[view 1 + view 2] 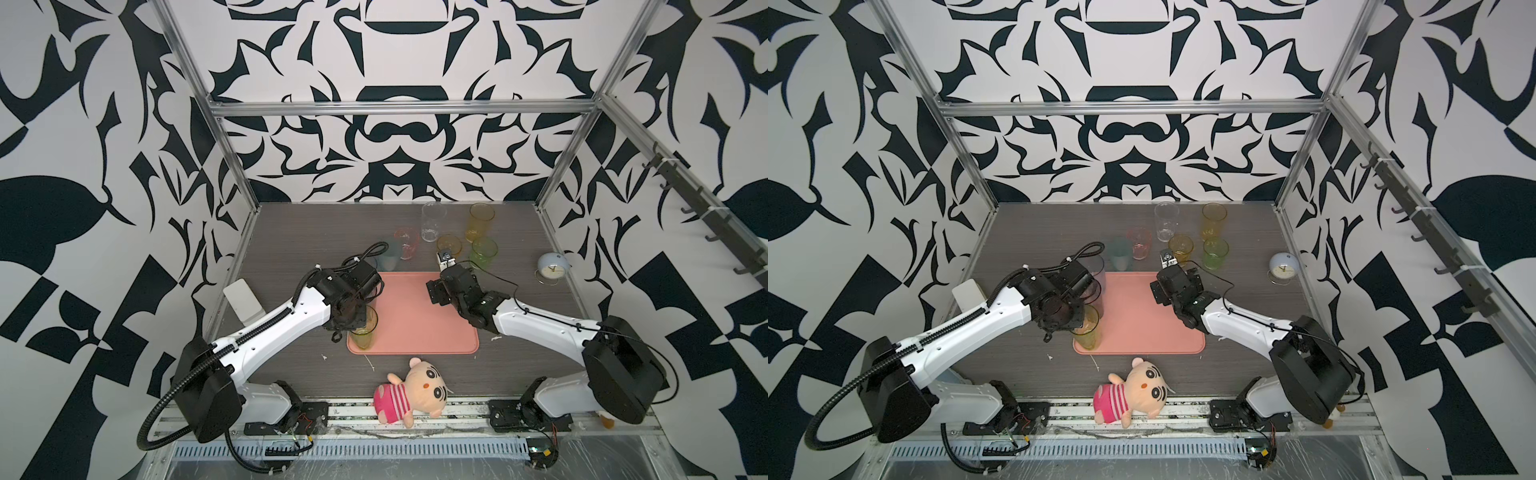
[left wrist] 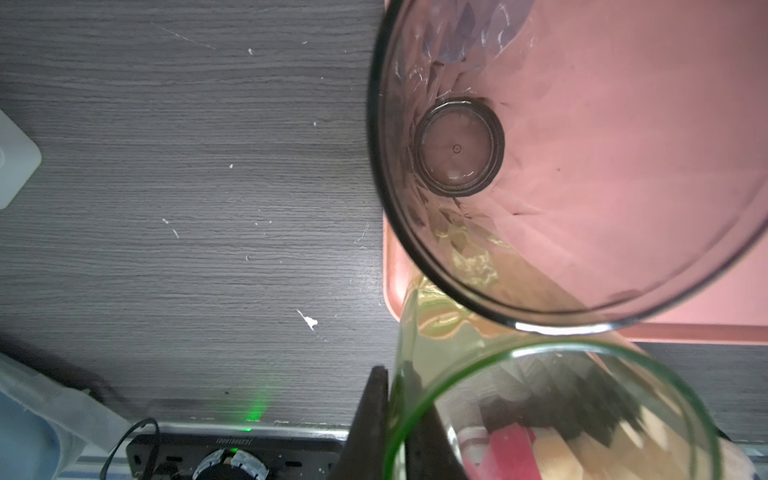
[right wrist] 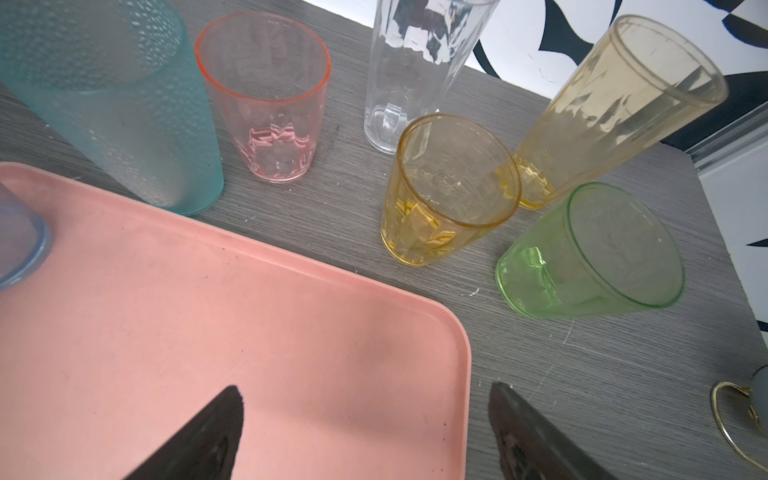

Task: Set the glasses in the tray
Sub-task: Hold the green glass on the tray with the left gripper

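Three glasses stand on the tray (image 1: 415, 316), along its left edge in both top views. The blue-grey glass (image 3: 23, 245) is at the upper left corner, the smoky glass (image 2: 457, 149) just below it, and the yellow-green glass (image 1: 362, 337) in the lower left corner. The left gripper (image 2: 395, 374) is just opening on that last rim (one finger outside the wall, one inside). Over the tray's upper right corner, the right gripper (image 3: 365, 436) hovers with fingers spread wide, holding nothing. Six more stand on the table (image 1: 311, 232) above the tray, in the upper middle of the frame: teal glass (image 3: 116, 104), pink glass (image 3: 270, 104), clear glass (image 3: 415, 62), amber glass (image 3: 449, 187), yellow glass (image 3: 615, 104), green glass (image 3: 590, 249).
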Motion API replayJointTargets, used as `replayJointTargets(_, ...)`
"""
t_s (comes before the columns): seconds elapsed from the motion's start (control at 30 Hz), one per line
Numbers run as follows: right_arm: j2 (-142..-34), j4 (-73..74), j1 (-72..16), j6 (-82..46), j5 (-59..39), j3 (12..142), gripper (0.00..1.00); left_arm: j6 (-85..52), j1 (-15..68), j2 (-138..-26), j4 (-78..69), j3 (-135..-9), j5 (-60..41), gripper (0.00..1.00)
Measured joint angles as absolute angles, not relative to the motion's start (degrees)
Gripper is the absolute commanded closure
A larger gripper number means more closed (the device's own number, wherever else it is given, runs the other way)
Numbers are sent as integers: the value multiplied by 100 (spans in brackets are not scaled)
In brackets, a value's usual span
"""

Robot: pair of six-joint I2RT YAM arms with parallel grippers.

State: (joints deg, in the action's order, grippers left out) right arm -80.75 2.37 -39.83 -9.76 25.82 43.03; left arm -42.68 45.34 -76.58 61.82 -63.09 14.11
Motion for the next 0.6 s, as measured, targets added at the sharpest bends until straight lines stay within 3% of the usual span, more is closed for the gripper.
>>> replayJointTargets(0.3, -8075, 237, -3983, -998, 2585, 4303, 5, -4246, 4534, -7655, 6248, -6449, 1435, 75)
replayJointTargets(0.6, -8075, 235, -3986, -998, 2593, 4303, 5, -4233, 4534, -7655, 6265, -6545, 1468, 76)
